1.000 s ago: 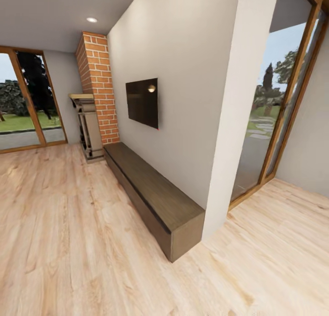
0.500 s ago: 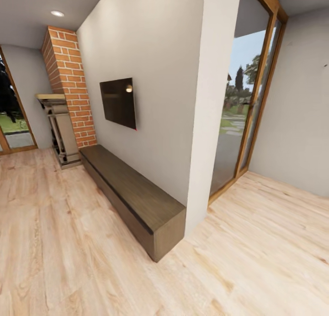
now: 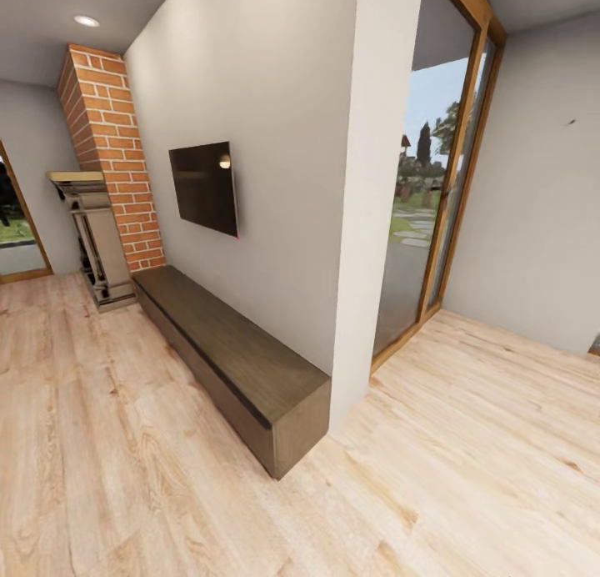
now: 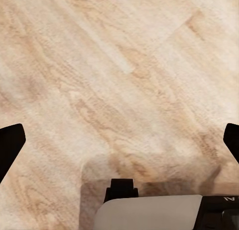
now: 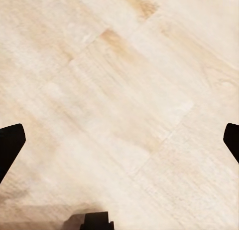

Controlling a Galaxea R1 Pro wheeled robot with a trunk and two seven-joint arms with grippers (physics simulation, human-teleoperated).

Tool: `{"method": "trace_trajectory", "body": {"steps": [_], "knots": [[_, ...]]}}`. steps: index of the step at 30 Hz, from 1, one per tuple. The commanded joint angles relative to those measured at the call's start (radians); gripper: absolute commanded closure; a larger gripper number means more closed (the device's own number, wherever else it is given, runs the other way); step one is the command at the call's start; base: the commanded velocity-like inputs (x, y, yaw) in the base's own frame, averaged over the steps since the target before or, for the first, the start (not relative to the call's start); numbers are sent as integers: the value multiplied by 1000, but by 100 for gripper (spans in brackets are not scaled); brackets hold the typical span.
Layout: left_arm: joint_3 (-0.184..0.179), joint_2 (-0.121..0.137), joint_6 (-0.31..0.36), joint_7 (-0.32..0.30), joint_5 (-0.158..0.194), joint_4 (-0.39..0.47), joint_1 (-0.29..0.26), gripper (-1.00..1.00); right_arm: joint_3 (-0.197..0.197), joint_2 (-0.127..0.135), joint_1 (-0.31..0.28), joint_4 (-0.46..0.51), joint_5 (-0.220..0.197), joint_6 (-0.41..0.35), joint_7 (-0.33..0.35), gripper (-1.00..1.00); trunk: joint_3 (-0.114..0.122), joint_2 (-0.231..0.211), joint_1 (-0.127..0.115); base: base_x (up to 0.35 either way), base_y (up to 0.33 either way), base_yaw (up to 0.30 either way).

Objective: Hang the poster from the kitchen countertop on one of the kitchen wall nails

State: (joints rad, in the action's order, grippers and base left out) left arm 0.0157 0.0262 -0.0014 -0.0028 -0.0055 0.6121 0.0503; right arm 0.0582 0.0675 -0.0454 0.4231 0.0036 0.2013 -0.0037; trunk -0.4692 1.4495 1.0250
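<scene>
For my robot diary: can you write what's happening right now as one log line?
phase: driving | sees: TV, long bench, brick column | left gripper: open, empty | right gripper: open, empty

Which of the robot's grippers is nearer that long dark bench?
Cannot tell: left gripper and right gripper both point at wooden floor; the bench lies along the wall.

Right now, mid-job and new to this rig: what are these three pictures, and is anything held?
The large picture comes from the robot's head camera: a living room with a wall-mounted TV, a long dark bench, a brick column and a glass door. The two others come from cameras on each wrist, aimed down at the wood floor. The dark tips at their edges are fingers of the left gripper and the right gripper, spread open and holding nothing.
</scene>
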Motion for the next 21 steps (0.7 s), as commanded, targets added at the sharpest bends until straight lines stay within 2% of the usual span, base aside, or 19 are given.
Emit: {"method": "trace_trajectory", "body": {"steps": [1,9,17,21], "knots": [[1,0,0,0,-1,1,0,-100,2,0,-1,0,0,4,-1,-100,-1,0,0,0,0,-3],[1,0,0,0,-1,1,0,-100,2,0,-1,1,-1,3,-1,-100,-1,0,0,0,0,-52],[1,0,0,0,-1,1,0,-100,3,0,-1,2,-2,4,-1,-100,-1,0,0,0,-9,-262],[1,0,0,0,-1,1,0,-100,3,0,-1,2,-2,4,-1,-100,-1,0,0,0,-151,-294]]}}
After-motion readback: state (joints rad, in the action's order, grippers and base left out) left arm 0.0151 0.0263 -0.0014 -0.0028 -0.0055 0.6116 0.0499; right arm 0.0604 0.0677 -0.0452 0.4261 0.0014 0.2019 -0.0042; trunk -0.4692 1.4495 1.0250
